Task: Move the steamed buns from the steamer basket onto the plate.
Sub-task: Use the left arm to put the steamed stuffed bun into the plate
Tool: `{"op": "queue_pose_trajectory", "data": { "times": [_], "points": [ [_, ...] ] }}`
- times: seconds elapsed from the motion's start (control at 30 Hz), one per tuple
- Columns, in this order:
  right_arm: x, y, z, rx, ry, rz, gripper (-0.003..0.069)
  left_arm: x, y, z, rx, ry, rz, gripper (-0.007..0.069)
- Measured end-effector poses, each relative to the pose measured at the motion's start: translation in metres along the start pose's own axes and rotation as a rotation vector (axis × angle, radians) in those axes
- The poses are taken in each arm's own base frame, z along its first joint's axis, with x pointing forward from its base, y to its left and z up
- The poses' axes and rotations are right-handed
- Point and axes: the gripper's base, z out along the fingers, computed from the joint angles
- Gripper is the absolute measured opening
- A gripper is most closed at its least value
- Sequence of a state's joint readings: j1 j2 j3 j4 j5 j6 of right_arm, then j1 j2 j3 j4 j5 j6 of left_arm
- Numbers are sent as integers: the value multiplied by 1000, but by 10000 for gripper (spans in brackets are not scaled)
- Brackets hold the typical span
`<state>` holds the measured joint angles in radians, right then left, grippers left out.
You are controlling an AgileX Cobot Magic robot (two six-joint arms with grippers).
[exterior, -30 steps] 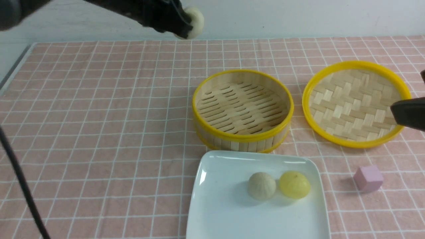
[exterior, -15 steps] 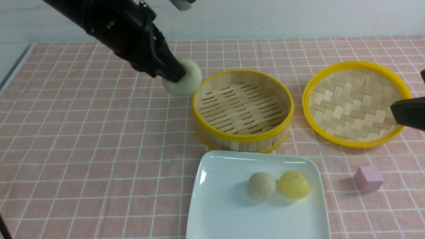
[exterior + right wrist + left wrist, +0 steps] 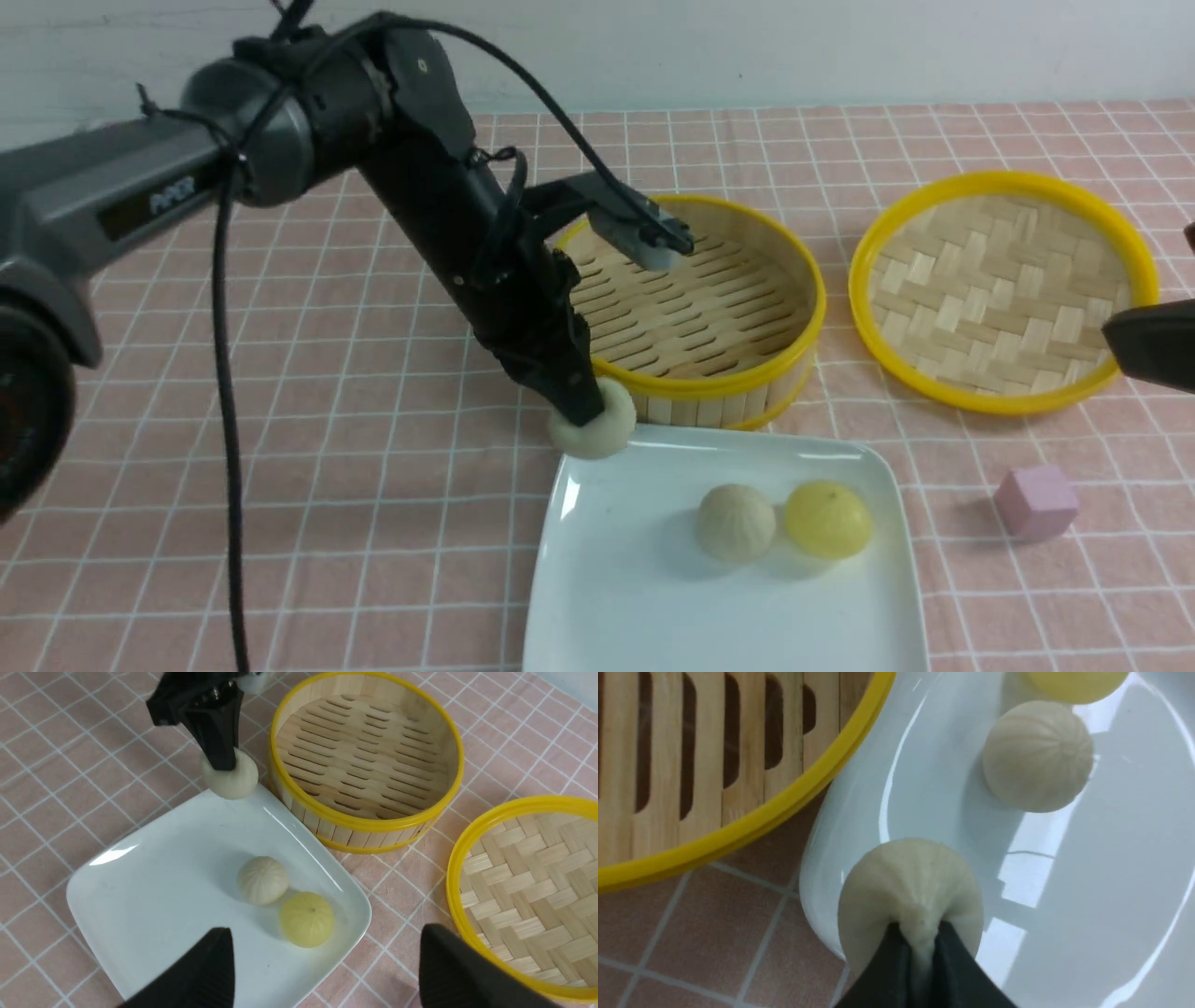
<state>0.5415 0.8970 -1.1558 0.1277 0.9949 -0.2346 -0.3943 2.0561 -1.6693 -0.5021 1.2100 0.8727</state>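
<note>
Above the far left corner of a large glossy white square plate [image 3: 653, 616], a small round pleated pale beige bun [image 3: 607, 425] is held off the surface by the black left hand [image 3: 590, 420]. Its fingertips are clamped on the bun, and the dough is seen to be pinched into a fold between them. Two more buns are carried by the plate, toward its far right part: a pale beige pleated one [image 3: 737, 523] and, just beside it on the right, a yellow one [image 3: 828, 520].

Just beyond the plate, a round bamboo steamer basket [image 3: 747, 383] with slatted floor and yellow rims is placed on the pink tiled tabletop [image 3: 373, 523]. No bun is seen on the visible part of its floor, which is partly hidden by the left arm [image 3: 467, 205]. To the right of the basket, a shallow yellow-rimmed lid of woven bamboo [image 3: 999, 289] is laid, and nearer, to the right of the plate, a small pink cube [image 3: 1036, 503] is set. At the right edge of the front view, the black right hand [image 3: 322, 966] is only partly shown; its fingertips are held wide apart, with nothing gripped between them.
</note>
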Motion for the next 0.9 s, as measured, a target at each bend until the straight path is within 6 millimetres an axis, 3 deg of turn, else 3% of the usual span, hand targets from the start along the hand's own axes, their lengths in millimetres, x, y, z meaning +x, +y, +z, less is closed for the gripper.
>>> {"op": "queue_pose_trajectory", "data": {
  "times": [0.07,0.17,0.4,0.8,0.9],
  "points": [
    [0,1,0,-6,0,4,517,2,6,16,31,11,-25,41],
    [0,1,0,-9,0,6,517,1,5,23,45,17,-28,41],
    [0,1,0,-12,-1,7,516,-14,-22,42,68,61,39,41],
    [2,1,0,-16,17,7,516,-8,-18,44,-36,170,-33,59],
    [2,1,0,-16,18,7,516,-8,-18,44,-37,169,-42,122]
  ]
}}
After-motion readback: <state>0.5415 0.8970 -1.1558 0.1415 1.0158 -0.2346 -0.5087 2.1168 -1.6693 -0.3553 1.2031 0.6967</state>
